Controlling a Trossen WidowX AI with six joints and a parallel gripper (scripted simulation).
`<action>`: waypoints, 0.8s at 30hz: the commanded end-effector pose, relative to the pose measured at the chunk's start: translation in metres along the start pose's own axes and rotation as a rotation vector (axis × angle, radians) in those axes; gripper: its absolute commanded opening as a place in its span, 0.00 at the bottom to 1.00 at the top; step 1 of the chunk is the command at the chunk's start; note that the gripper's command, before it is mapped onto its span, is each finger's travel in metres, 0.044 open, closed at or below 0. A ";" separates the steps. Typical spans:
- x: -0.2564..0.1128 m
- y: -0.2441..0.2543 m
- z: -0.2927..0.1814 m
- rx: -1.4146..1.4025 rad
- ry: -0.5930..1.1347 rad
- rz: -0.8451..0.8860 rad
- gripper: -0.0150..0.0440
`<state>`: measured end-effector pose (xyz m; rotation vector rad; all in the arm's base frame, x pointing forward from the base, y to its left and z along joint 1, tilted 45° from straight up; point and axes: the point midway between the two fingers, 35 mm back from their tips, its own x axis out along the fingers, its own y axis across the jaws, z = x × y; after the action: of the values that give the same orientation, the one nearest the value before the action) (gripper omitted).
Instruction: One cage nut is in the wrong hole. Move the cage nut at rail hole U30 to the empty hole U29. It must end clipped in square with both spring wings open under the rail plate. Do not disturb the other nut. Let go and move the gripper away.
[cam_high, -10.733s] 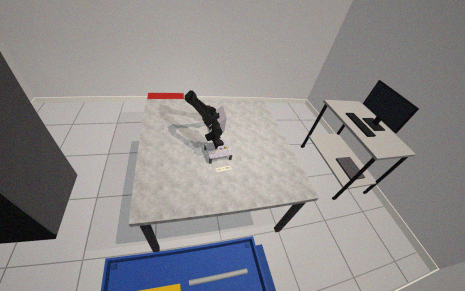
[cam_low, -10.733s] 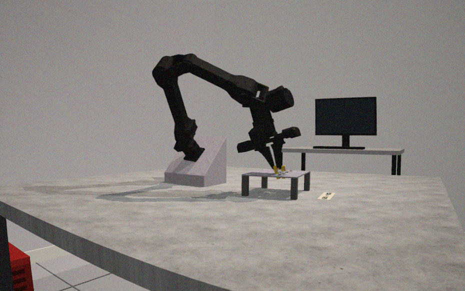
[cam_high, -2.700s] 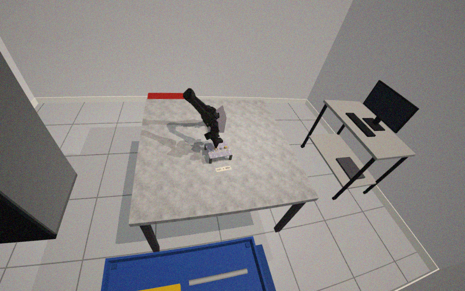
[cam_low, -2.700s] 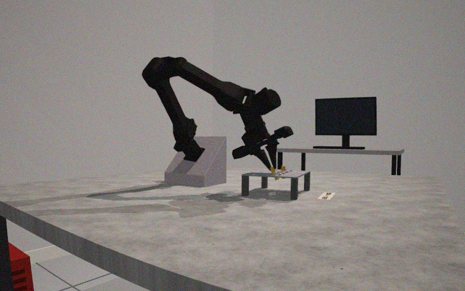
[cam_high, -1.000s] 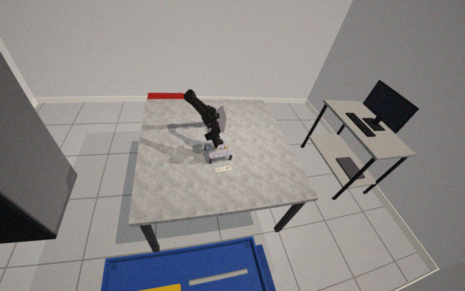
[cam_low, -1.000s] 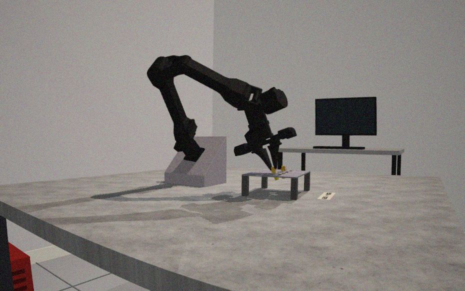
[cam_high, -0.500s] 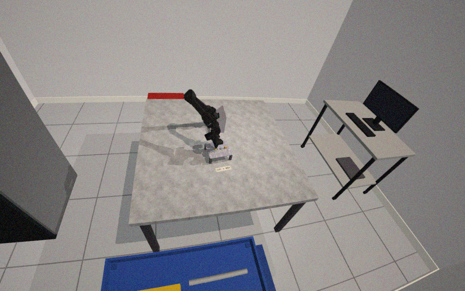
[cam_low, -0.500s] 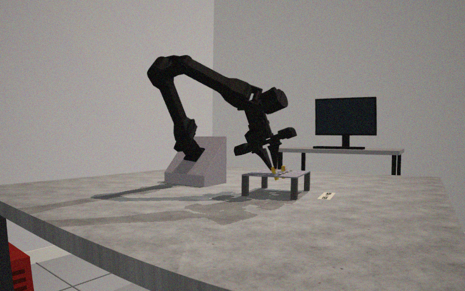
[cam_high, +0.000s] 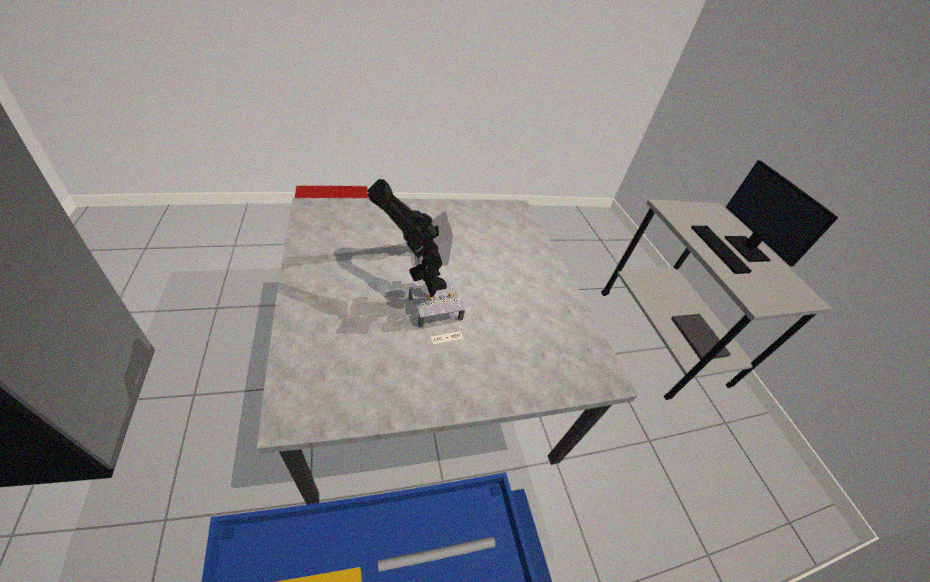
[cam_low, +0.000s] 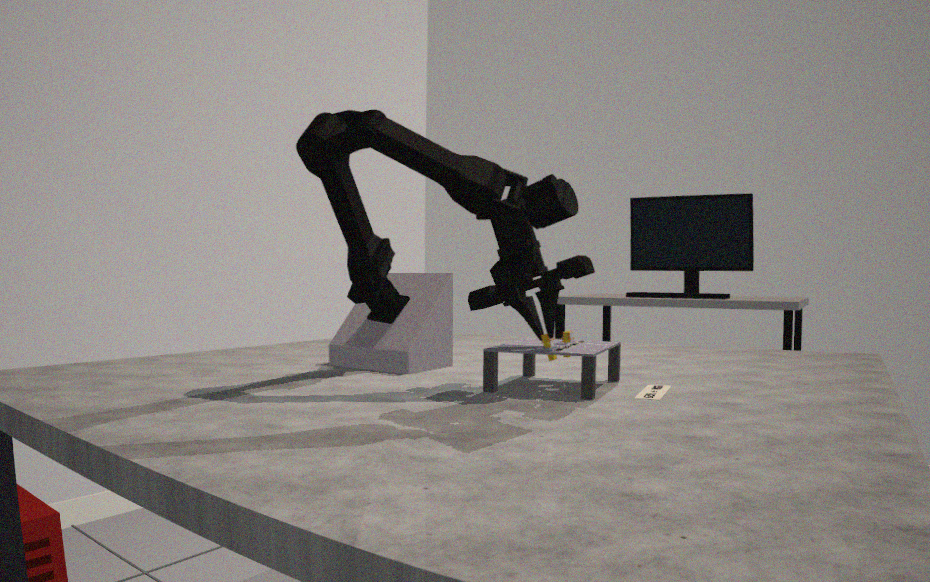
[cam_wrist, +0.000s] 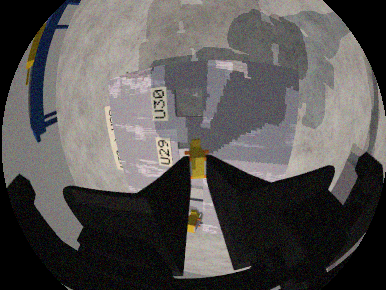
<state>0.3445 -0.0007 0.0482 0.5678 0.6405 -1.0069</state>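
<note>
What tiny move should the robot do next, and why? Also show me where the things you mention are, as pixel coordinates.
Maybe press the held yellow cage nut (cam_wrist: 198, 159) gently down, keeping the gripper (cam_low: 546, 337) (cam_wrist: 197, 161) shut: it sits beside the U29 label (cam_wrist: 164, 152), but I can't tell whether it's square or clipped in.

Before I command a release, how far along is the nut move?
Done: the nut is out of U30; that hole shows open. In hand: the end effector grips the cage nut beside the U29 label. Left: confirm seating and wings, release, withdraw.
</note>
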 end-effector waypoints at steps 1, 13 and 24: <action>0.000 0.000 0.001 0.004 -0.005 -0.009 0.30; 0.000 0.002 0.001 0.005 -0.006 -0.025 0.30; 0.000 0.003 0.001 0.005 -0.006 -0.040 0.30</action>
<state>0.3465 -0.0002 0.0480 0.5572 0.6521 -1.0413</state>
